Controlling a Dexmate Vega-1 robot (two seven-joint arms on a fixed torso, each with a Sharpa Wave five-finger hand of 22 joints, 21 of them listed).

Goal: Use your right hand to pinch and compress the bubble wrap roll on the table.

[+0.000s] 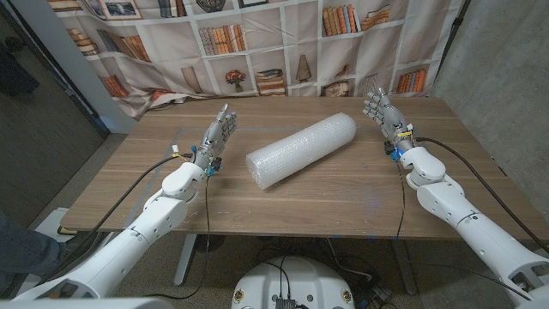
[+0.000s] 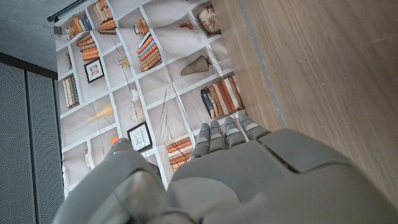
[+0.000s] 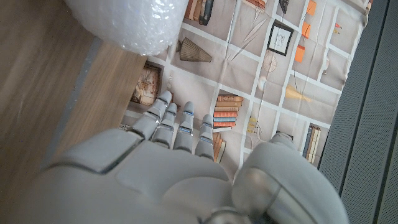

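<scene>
— What's closest in?
— The bubble wrap roll (image 1: pixel 301 149), lying diagonally mid-surface (image 1: pixel 343 193), touched by nothing.
— And beside it?
— The right robot hand (image 1: pixel 383 112) stands apart near the roll's far end, fingers spread, empty. The left robot hand (image 1: pixel 218 135) likewise, opposite side.

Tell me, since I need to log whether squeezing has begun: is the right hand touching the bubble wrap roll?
No; in the head view the right hand stands apart from the bubble wrap roll, with bare table between them.
</scene>
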